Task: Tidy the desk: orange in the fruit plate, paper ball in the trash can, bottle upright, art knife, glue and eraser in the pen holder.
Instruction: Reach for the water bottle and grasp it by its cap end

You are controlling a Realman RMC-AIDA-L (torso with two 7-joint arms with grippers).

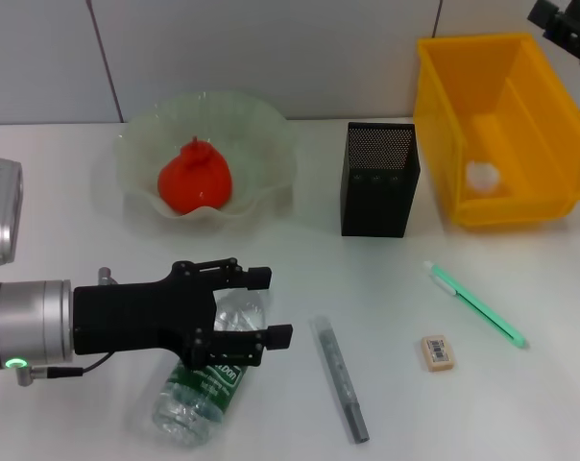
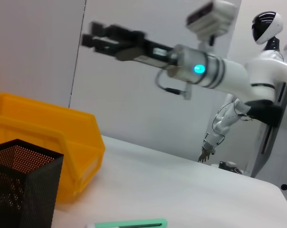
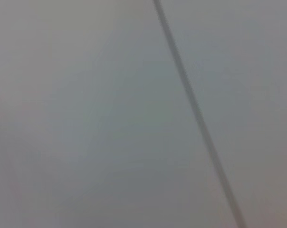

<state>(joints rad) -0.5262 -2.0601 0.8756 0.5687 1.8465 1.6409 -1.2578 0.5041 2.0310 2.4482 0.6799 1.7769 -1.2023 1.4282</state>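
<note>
Head view, left gripper (image 1: 261, 307): reaches in from the left, low over the lying water bottle (image 1: 205, 384), jaws spread around its cap end.
Right gripper (image 1: 566, 24): moving high beyond the yellow bin (image 1: 540, 125); jaw state unclear.
Around: art knife (image 1: 342, 380) just right of bottle; eraser (image 1: 436, 351) and green glue pen (image 1: 476, 303) further right.

Open table (image 1: 271, 259) lies between fruit plate (image 1: 261, 144), pen holder (image 1: 378, 180) and bottle (image 1: 205, 384).

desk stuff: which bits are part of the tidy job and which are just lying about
Job: bottle under the open left gripper, orange in fruit plate, paper ball in trash can, pen holder, eraser, grey stick, green stick.
Lying about: nothing.
</note>
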